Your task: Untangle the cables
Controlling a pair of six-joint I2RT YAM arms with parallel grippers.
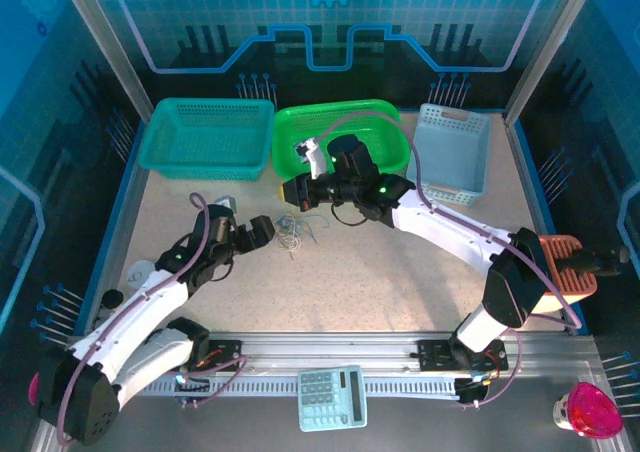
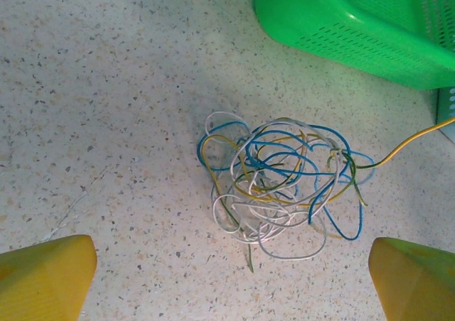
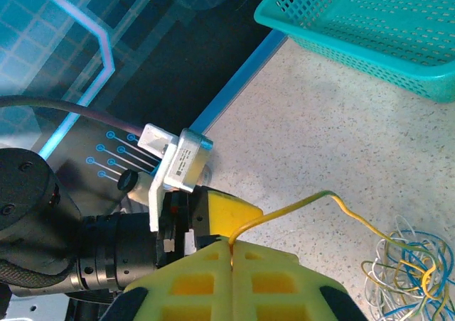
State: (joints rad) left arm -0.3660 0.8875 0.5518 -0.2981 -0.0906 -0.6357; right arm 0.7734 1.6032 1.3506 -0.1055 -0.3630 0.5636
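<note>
The cables (image 2: 277,182) lie as one tangle of white, blue and yellow loops on the speckled table, also seen from above (image 1: 294,232) and low at the right of the right wrist view (image 3: 409,271). My left gripper (image 2: 231,285) stands open just short of the tangle, its yellow fingertips (image 2: 43,278) wide apart with nothing between them; from above it sits left of the pile (image 1: 266,230). My right gripper (image 3: 232,244) is shut on a yellow cable (image 3: 306,204) that leads from the tangle. This strand runs up and back to the gripper. The right gripper (image 1: 296,196) hovers just behind the pile.
A teal basket (image 1: 210,137), a green basket (image 1: 345,132) and a light blue basket (image 1: 455,147) line the back of the table. The green basket (image 2: 355,23) is close behind the tangle. A calculator (image 1: 332,397) lies on the front rail, a pink object (image 1: 588,410) at the front right.
</note>
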